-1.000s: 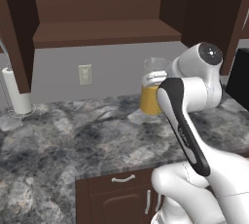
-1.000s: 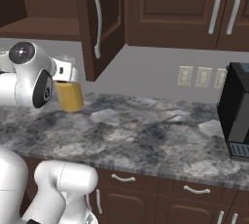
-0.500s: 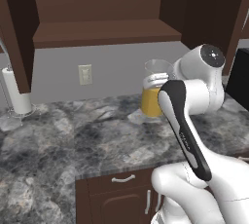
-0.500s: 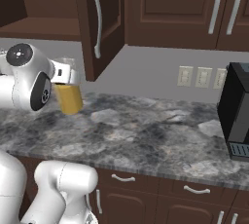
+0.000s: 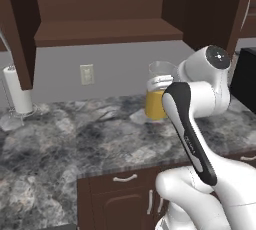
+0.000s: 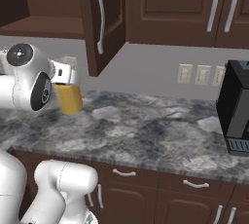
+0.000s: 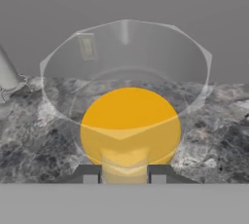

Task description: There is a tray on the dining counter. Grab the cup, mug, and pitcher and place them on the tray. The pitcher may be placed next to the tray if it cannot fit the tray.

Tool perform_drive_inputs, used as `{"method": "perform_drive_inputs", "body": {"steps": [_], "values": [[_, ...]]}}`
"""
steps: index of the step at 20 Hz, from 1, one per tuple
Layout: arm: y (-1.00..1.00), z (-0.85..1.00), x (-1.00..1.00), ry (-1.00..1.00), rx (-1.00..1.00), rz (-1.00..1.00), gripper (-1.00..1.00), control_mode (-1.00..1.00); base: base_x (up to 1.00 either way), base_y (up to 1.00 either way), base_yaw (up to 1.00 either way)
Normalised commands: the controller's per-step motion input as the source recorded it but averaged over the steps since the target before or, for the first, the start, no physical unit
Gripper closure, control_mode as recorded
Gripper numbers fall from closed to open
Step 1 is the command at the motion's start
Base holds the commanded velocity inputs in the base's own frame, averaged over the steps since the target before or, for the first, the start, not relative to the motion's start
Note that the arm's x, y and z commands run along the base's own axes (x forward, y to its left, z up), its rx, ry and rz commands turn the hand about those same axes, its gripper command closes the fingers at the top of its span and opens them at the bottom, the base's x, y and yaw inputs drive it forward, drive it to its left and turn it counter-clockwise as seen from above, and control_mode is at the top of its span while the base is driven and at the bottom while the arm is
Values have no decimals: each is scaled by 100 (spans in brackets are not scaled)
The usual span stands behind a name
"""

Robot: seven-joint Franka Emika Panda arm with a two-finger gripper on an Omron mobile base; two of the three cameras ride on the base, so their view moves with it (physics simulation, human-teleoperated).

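Clamped on the tall clear glass pitcher [image 7: 125,106] of orange liquid at frame centre, the gripper [image 7: 124,173] has one vessel in hand; judging by this, tray placement remains.

A grey marbled counter [image 5: 75,139] carries a paper towel roll [image 5: 16,90] and a black coffee machine [image 6: 236,108]

The marbled surface [image 5: 75,144] lay bare around the pitcher [image 5: 157,99], with open passage from its 6 to its 9 o'clock. The paper towel roll [image 5: 18,90] stood far off at 9. In the right base view the open cabinet door [image 6: 102,21] overhung at 1 o'clock, and the black coffee machine [image 6: 235,113] blocked the far 3 o'clock end.
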Motion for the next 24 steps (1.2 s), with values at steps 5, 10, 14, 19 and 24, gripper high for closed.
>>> {"method": "perform_drive_inputs", "body": {"steps": [5, 10, 14, 19, 24], "values": [[0, 0, 0, 0, 0, 0, 100, 100, -57, -19, 0], [0, 0, 0, 0, 0, 0, 100, 100, -55, -51, 0], [0, 0, 0, 0, 0, 0, 100, 100, -31, -43, -12], [0, 0, 0, 0, 0, 0, 100, 100, -2, 1, -40], [0, 0, 0, 0, 0, 0, 100, 100, 0, 0, -70]]}}
